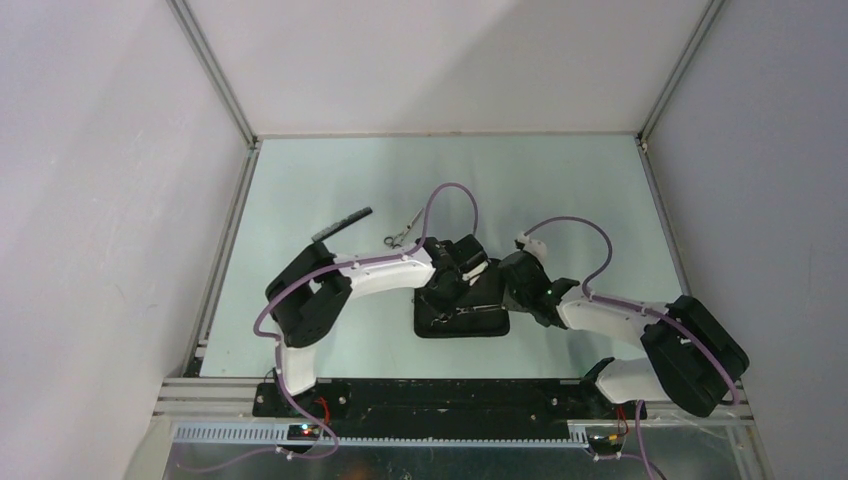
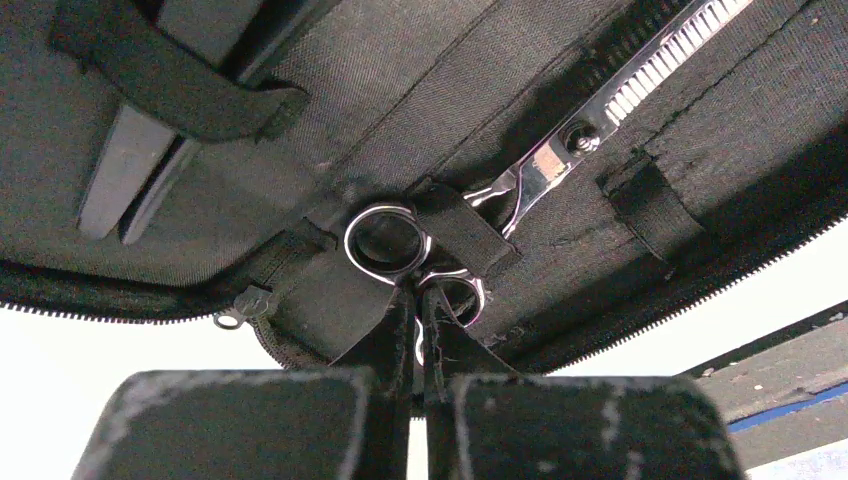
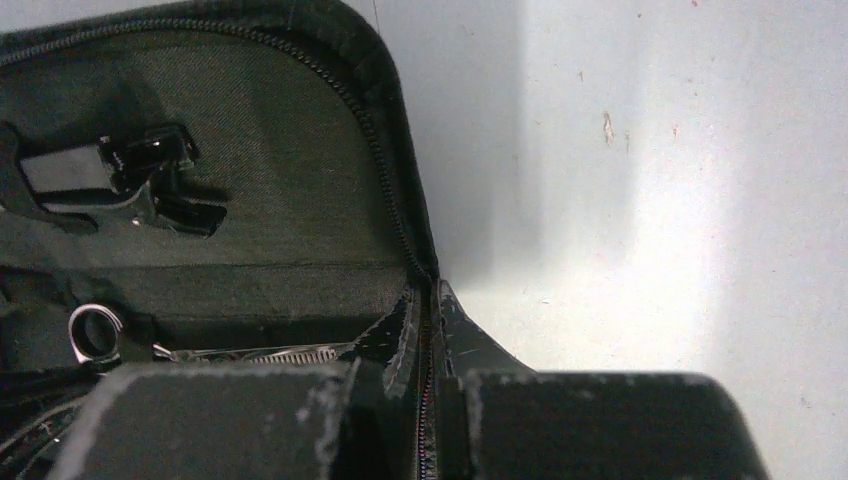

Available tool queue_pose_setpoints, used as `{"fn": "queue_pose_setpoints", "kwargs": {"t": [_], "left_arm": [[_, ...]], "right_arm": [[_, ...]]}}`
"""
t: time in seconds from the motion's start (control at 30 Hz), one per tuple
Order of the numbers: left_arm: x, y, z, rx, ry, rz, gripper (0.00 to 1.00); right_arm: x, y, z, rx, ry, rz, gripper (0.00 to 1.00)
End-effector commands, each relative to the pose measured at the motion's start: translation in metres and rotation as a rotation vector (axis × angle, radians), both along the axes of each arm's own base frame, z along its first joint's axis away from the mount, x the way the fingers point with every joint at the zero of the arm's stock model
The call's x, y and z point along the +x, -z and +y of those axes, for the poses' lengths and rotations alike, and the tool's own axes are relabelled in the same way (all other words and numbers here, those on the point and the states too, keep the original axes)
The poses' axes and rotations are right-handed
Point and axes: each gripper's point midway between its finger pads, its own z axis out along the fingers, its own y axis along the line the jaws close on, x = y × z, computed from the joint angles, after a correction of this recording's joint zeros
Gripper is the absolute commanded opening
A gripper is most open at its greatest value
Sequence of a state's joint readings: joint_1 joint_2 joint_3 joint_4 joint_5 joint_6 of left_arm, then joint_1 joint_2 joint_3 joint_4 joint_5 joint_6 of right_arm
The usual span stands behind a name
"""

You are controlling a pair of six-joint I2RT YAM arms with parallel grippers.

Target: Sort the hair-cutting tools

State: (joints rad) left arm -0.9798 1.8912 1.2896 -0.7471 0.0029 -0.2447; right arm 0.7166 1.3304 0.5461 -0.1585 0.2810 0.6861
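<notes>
The black pouch (image 1: 470,325) lies open mid-table. One pair of silver scissors (image 2: 560,150) sits inside it under elastic straps, ring handles (image 2: 385,240) to the left. My left gripper (image 2: 420,310) is shut on the nearer ring handle; from above it (image 1: 447,290) hangs over the pouch. My right gripper (image 3: 428,310) is shut on the pouch's zipper edge (image 3: 395,190) at its right side (image 1: 512,283). A black hair clip (image 3: 120,175) is strapped inside the pouch and also shows in the left wrist view (image 2: 120,175). The second scissors (image 1: 398,238) and the dark comb (image 1: 342,223) lie on the table behind the pouch.
The pale green table (image 1: 560,190) is walled by white panels at the back and both sides. A black rail (image 1: 420,395) with the arm bases runs along the near edge. A zipper pull (image 2: 240,310) hangs at the pouch's edge.
</notes>
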Motion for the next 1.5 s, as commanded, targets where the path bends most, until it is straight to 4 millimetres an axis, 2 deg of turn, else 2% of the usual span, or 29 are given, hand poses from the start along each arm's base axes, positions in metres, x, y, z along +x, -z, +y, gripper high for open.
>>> {"fn": "queue_pose_setpoints", "kwargs": {"t": [0.0, 0.1, 0.17, 0.43, 0.7, 0.9, 1.03, 1.1, 1.17, 1.23, 1.27, 1.33, 1.43, 1.47], "left_arm": [[0.013, -0.023, -0.066, -0.239, -0.008, -0.063, 0.00], [0.014, -0.026, -0.073, -0.263, -0.007, -0.076, 0.00], [0.017, -0.026, -0.069, -0.250, -0.016, -0.093, 0.00], [0.032, -0.018, -0.022, -0.093, -0.103, -0.213, 0.01], [0.044, -0.022, 0.003, -0.050, -0.193, -0.293, 0.24], [0.054, -0.024, 0.011, -0.055, -0.248, -0.318, 0.49], [0.059, -0.037, 0.012, -0.126, -0.281, -0.326, 0.54], [0.062, -0.051, 0.013, -0.182, -0.304, -0.335, 0.57], [0.066, -0.067, 0.017, -0.230, -0.333, -0.347, 0.60], [0.072, -0.082, 0.027, -0.261, -0.369, -0.364, 0.63], [0.078, -0.091, 0.035, -0.279, -0.398, -0.379, 0.64], [0.090, -0.100, 0.050, -0.289, -0.448, -0.395, 0.67], [0.112, -0.102, 0.081, -0.258, -0.519, -0.412, 0.69], [0.119, -0.102, 0.085, -0.249, -0.528, -0.413, 0.69]], "right_arm": [[-0.029, 0.006, 0.040, 0.205, -0.071, 0.102, 0.00], [-0.030, 0.005, 0.038, 0.220, -0.060, 0.089, 0.00], [-0.031, 0.006, 0.036, 0.217, -0.053, 0.086, 0.00], [-0.029, 0.012, 0.017, 0.169, 0.008, 0.088, 0.00], [-0.027, 0.018, 0.002, 0.108, 0.048, 0.082, 0.00], [-0.026, 0.018, -0.001, 0.099, 0.065, 0.075, 0.01], [-0.023, 0.011, -0.004, 0.107, 0.078, 0.057, 0.04], [-0.020, 0.004, -0.006, 0.114, 0.087, 0.036, 0.06], [-0.017, -0.004, -0.009, 0.113, 0.097, 0.012, 0.11], [-0.014, -0.015, -0.012, 0.109, 0.096, -0.017, 0.20], [-0.012, -0.019, -0.013, 0.104, 0.098, -0.033, 0.29], [-0.008, -0.031, -0.017, 0.098, 0.101, -0.075, 0.44], [-0.002, -0.051, -0.026, 0.082, 0.095, -0.152, 0.58], [0.000, -0.059, -0.028, 0.084, 0.096, -0.182, 0.67]]}}
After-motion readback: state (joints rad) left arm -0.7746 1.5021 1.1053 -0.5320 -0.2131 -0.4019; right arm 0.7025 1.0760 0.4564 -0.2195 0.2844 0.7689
